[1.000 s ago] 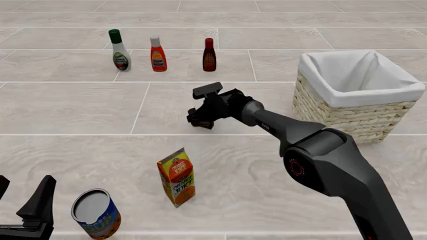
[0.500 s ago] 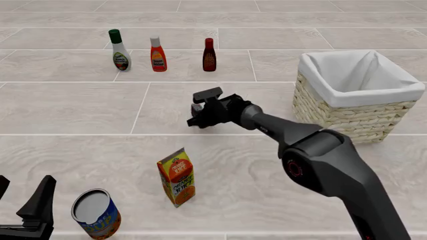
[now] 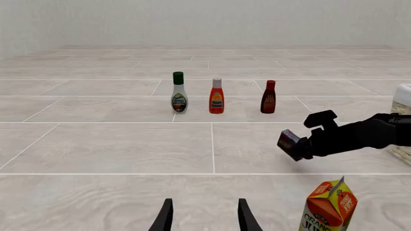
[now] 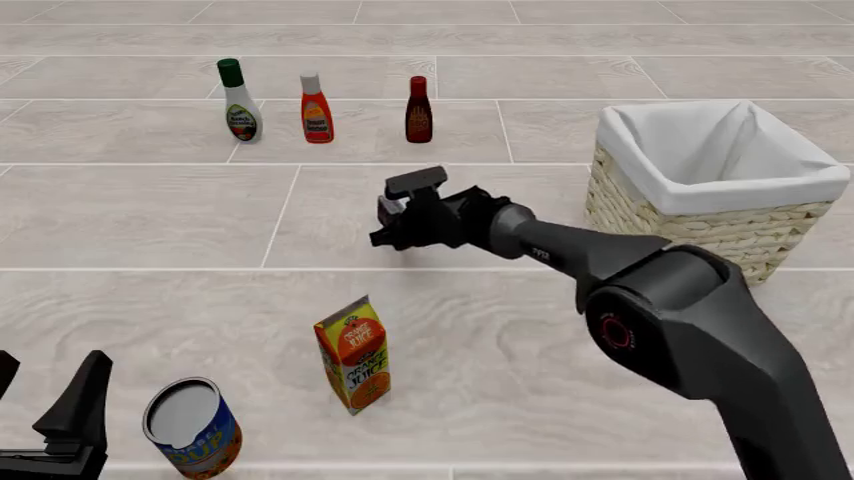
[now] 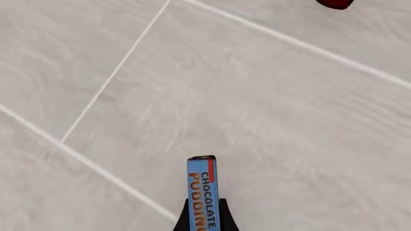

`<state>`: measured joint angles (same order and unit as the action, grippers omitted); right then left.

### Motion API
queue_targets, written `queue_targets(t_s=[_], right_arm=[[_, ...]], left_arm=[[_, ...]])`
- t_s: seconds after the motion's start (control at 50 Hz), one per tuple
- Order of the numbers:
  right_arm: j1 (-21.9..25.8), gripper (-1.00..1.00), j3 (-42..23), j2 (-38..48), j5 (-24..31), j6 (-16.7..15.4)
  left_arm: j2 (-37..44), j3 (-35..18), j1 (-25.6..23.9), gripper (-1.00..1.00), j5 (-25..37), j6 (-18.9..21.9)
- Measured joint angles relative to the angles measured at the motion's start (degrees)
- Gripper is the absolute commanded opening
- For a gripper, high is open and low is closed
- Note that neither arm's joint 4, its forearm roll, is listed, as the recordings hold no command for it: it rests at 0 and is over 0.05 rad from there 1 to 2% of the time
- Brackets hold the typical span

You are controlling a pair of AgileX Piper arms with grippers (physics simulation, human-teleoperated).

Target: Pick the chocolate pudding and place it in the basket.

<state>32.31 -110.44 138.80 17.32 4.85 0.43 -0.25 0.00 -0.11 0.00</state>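
Observation:
The chocolate pudding [image 5: 202, 190], a thin box with a light blue edge and its name printed on it, is held edge-on above the tiled surface. My right gripper [image 5: 204, 219] is shut on it. From the front, the right gripper [image 4: 388, 226] and the pudding [image 4: 390, 210] hang mid-table, left of the basket [image 4: 667, 228]. The basket is woven straw with a white lining and nothing shows inside it. My left gripper [image 4: 43, 400] stands open at the near left corner, with nothing between its fingers [image 3: 165, 217].
An orange juice carton [image 4: 354, 353] stands near the front, with a tilted can [image 4: 191, 427] to its left beside my left gripper. At the back stand a white dressing bottle [image 4: 242, 100], an orange-red bottle [image 4: 316, 108] and a dark red bottle [image 4: 419, 110].
My right gripper has risen a little with the chocolate pudding in it, and its arm has swung slightly to the right. The left arm has not moved.

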Motion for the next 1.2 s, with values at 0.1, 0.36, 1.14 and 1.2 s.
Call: queue_targets(t_s=[0.1,0.36,1.14,1.2], right_arm=[[0.11,-1.00,2.08,-2.00,-1.00,0.21],[-0.83,-1.00,4.48,-7.37,-0.02,-0.35],[-7.00,-1.00,4.29,-22.52,8.53,-1.59],[-7.78,-1.00,4.05,-23.24,9.02,-1.71]], left_arm=[[0.00,0.00,0.00,1.00,0.00,0.00],[0.00,0.00,0.00,1.00,0.00,0.00],[0.00,0.00,0.00,1.00,0.00,0.00],[0.00,0.00,0.00,1.00,0.00,0.00]])
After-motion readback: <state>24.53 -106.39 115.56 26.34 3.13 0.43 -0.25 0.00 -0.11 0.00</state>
